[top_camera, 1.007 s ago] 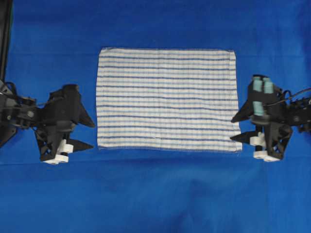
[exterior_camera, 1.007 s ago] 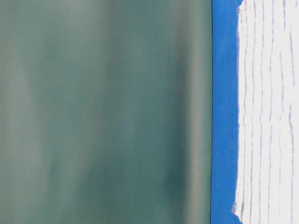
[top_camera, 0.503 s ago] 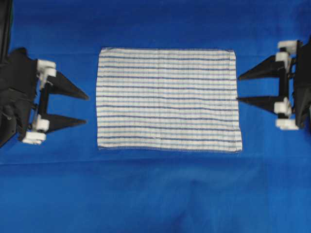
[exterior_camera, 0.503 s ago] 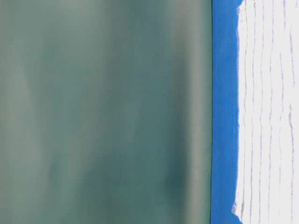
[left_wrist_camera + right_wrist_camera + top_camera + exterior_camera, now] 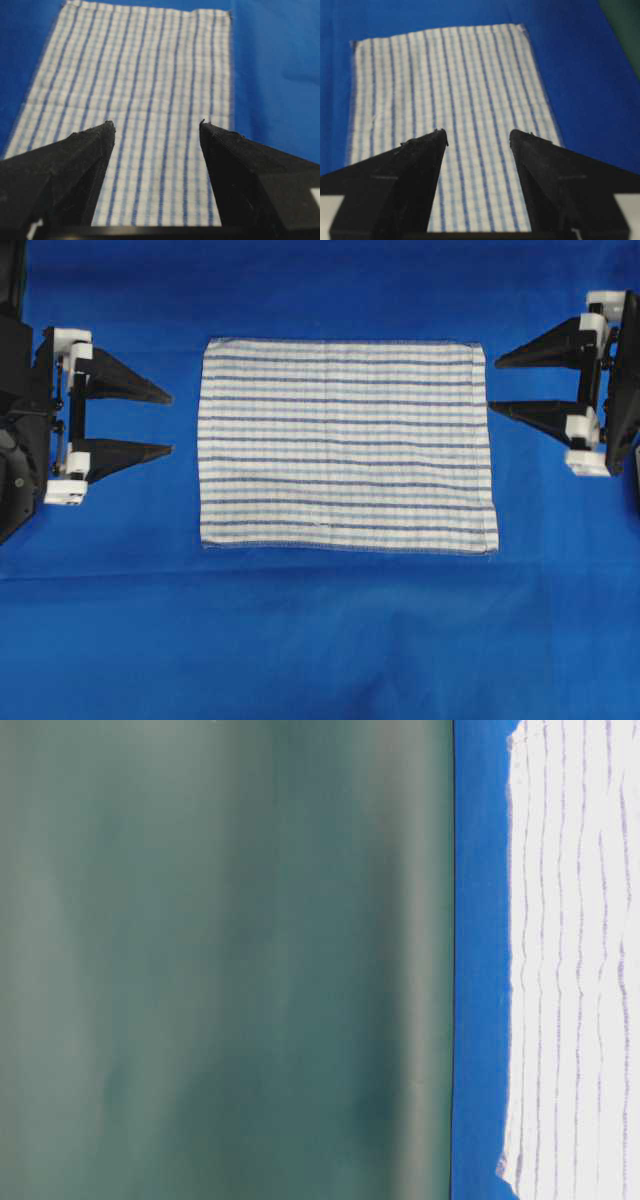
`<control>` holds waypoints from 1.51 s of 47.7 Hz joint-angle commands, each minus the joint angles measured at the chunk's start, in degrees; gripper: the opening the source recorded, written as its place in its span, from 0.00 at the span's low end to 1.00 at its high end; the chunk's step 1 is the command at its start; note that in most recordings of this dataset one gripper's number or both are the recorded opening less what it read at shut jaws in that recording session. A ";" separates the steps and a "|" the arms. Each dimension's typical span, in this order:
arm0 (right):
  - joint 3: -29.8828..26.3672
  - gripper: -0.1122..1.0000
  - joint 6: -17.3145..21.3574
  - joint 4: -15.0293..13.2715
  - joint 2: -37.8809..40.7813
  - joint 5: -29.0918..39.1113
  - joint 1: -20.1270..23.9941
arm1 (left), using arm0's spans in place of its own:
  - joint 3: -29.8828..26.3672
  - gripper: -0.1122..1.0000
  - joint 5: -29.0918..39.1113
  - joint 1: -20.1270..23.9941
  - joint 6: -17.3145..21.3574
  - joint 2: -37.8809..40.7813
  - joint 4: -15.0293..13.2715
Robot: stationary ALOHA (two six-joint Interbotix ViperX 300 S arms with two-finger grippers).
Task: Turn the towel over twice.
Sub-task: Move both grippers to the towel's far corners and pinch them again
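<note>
I am looking down my left gripper (image 5: pixel 155 127) first, and its two black fingers (image 5: pixel 85 165) are standing wide apart with nothing caught between them; through the gap the towel (image 5: pixel 145 95) is running away from me, white with thin dark-blue stripes and a faint blue check. My right gripper (image 5: pixel 477 135) is showing me the same thing from the opposite end: its jaws are spread wide and holding nothing, and the towel (image 5: pixel 450 105) is stretching out ahead of its fingers (image 5: pixel 420 170).

From overhead, the left gripper (image 5: pixel 170 422) is hanging just off the towel's left edge, pointing toward it but apart from the cloth, level with the upper half of that edge. The right gripper (image 5: pixel 494 386) is facing the right edge, its nearer tip just beside the hem; it is not touching.

The towel (image 5: pixel 345 445) is lying flat and fully spread in the middle of the blue sheet (image 5: pixel 320 640), its long sides running left to right, with no corner lifted and only a slight waviness along the hem.

At table level the towel (image 5: pixel 570 970) is lying low on the blue sheet (image 5: pixel 478 970), its far hem rippling a little, and behind it a plain dull-green backdrop (image 5: pixel 220 960) is blurring out.
</note>
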 commanded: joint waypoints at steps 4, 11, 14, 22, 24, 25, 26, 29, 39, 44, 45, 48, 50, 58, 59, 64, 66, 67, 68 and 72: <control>-0.62 0.64 -0.09 -0.26 3.34 -0.53 -4.66 | -0.53 0.66 -3.69 3.43 0.18 4.04 0.18; -0.62 0.64 -0.09 -0.26 9.49 -3.16 -10.81 | 0.35 0.66 -9.40 8.79 0.44 10.63 0.26; -0.62 0.64 -0.09 -0.18 12.83 -5.36 -13.71 | 0.79 0.66 -12.66 10.99 1.76 14.33 0.35; -0.62 0.64 -0.09 -0.18 21.53 -9.05 -19.51 | 0.00 0.66 -17.05 14.33 5.01 23.29 0.26; -0.62 0.64 -0.09 -0.26 23.73 -9.84 -20.74 | -0.44 0.66 -17.67 15.47 5.63 25.93 0.26; -0.62 0.64 -0.09 -0.18 24.87 -10.28 -21.27 | -0.70 0.66 -17.84 16.00 5.80 26.81 0.35; -0.53 0.64 -0.09 -0.18 26.37 -10.99 -21.97 | -0.88 0.66 -18.11 16.61 5.89 27.86 0.35; -0.62 0.64 -0.09 -0.26 29.36 -12.39 -23.20 | -1.67 0.66 -18.54 18.28 6.15 30.76 0.26; -0.35 0.64 -0.18 -0.26 36.21 -15.82 -26.72 | -4.22 0.66 -22.50 22.94 6.50 40.52 0.35; -0.18 0.64 -0.35 -0.62 37.88 -16.44 -27.77 | -5.27 0.66 -23.91 24.08 7.56 44.47 0.35; -0.09 0.64 -0.35 -0.79 38.23 -16.52 -27.86 | -5.45 0.66 -24.08 24.26 8.09 45.44 0.35; 0.18 0.64 -0.35 -1.14 38.85 -16.61 -27.95 | -5.89 0.66 -24.08 24.61 8.53 47.20 0.26; 0.35 0.64 -0.35 -1.23 39.11 -16.52 -27.95 | -6.24 0.66 -24.08 25.05 8.53 48.08 0.35; 0.79 0.62 -0.35 -1.23 39.81 -16.61 -28.21 | -6.86 0.63 -23.47 27.16 8.61 50.36 0.09; 0.79 0.62 -0.35 -1.23 39.73 -16.61 -28.21 | -6.94 0.63 -23.38 27.33 8.61 50.36 0.09; 0.88 0.58 -0.44 -1.41 40.17 -16.61 -28.30 | -7.29 0.54 -22.24 28.13 8.61 50.63 0.18; 0.79 0.54 -0.44 -1.58 40.43 -16.61 -28.39 | -7.38 0.48 -21.71 28.13 8.70 50.80 0.18; 0.79 0.52 -0.44 -1.76 40.61 -16.61 -28.39 | -7.56 0.45 -21.27 28.13 8.70 50.80 0.18; 0.79 0.49 -0.44 -1.85 40.69 -16.61 -28.39 | -7.65 0.42 -20.92 28.13 8.70 50.80 0.09; 0.79 0.31 -0.44 -2.11 41.48 -16.61 -28.39 | -7.91 0.25 -19.34 28.21 8.79 50.89 0.18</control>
